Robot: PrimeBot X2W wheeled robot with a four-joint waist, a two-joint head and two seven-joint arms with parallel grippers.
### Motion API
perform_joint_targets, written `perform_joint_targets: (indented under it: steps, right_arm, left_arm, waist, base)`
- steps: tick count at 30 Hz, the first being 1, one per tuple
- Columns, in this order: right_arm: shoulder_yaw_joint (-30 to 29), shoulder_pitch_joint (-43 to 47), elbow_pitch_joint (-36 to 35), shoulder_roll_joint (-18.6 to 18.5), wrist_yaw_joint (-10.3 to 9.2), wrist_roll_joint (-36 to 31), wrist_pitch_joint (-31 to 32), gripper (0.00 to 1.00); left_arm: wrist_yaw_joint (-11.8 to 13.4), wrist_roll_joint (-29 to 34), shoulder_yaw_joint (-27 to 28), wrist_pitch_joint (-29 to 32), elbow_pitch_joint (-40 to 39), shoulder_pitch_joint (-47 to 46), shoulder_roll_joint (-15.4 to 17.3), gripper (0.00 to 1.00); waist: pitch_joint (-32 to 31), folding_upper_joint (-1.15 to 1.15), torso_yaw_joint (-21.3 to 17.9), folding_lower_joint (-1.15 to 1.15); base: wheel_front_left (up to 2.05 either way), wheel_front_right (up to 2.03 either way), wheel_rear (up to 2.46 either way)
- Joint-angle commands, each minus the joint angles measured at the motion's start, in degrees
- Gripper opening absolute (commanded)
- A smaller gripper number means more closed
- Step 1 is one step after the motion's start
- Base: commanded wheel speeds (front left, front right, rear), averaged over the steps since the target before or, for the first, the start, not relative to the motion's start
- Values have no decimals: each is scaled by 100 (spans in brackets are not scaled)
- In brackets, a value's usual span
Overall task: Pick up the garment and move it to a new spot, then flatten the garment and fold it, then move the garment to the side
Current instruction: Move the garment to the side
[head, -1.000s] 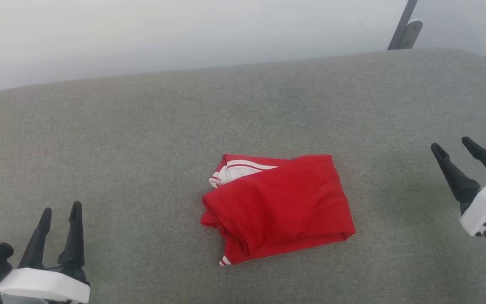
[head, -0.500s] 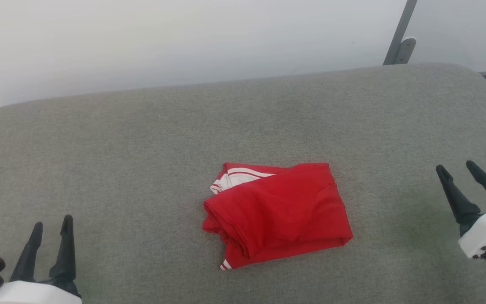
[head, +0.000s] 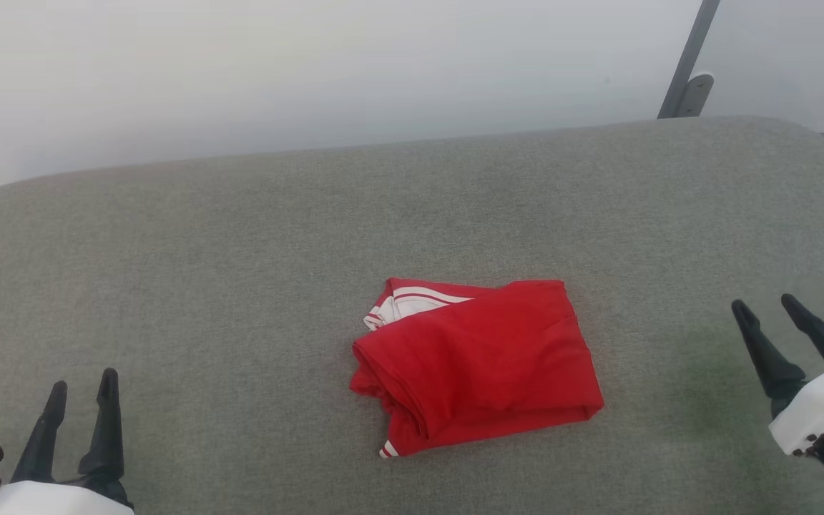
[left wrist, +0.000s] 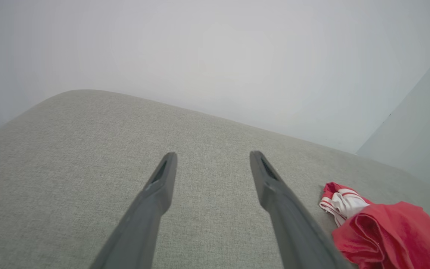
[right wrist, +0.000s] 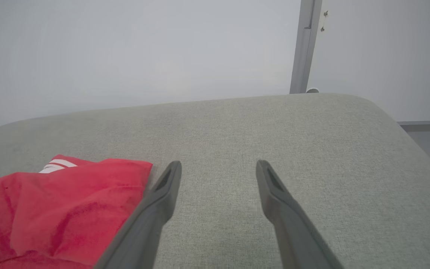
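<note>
The garment (head: pixel 476 365) lies folded on the grey cushion (head: pixel 204 250).

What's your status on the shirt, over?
Both open, empty: left claw, right claw. Folded garment on grey cushion, between them. Nothing in the way.

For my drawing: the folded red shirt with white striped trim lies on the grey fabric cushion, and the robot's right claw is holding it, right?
No. The head view shows the right gripper open, apart from the folded red white-trimmed shirt. The shirt does lie on the grey fabric cushion.
</note>
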Motion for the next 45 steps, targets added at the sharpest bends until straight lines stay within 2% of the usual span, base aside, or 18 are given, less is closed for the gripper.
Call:
perform_joint_targets:
  steps: [1,8,16,20,21,22,25,34,41,45]
  right_arm:
    - [45,61,21,6,-3,22,1,100]
    - [147,-2,-9,25,-3,61,154,100]
    - [494,-223,-113,16,-3,267,758,100]
    - [765,-394,-164,-43,-3,479,1389,100]
    - [765,-394,-164,-43,-3,479,1389,100]
    - [852,-498,-173,-98,-3,551,1757,100]
    - [978,-628,-180,-182,-3,624,2317,100]
    - [900,-943,-108,-354,-3,528,3735,100]
    - [711,-948,108,-99,-2,491,4803,100]
    - [618,-955,183,109,-2,408,5169,100]
  left_arm:
    - [-9,-11,14,-30,-18,68,29,100]
    - [15,-16,-34,-1,-70,28,32,100]
    - [-11,-4,-148,8,-104,-84,-74,100]
    - [-20,39,-235,-6,-101,-150,-147,100]
    - [-20,39,-235,-6,-101,-150,-147,100]
    - [-20,58,-282,-11,-79,-162,-175,100]
    - [-34,82,-365,-14,-43,-252,-234,100]
    - [-129,122,-573,-39,151,-490,-395,100]
    - [-196,201,-684,-65,287,-694,-541,100]
    - [-213,239,-706,-74,355,-790,-601,100]
  waist:
    - [0,0,13,0]
    - [50,0,159,0]
    - [205,0,532,0]
    - [306,0,747,0]
    - [306,0,747,0]
    - [361,0,852,0]
    - [456,0,1022,0]
    - [784,0,1473,0]
    - [1010,0,1671,0]
    - [1089,0,1710,0]
  base:
    - [0,0,0]
    - [0,0,0]
    - [0,0,0]
    - [0,0,0]
    - [0,0,0]
    - [0,0,0]
    - [0,0,0]
    - [0,0,0]
    - [0,0,0]
    - [0,0,0]
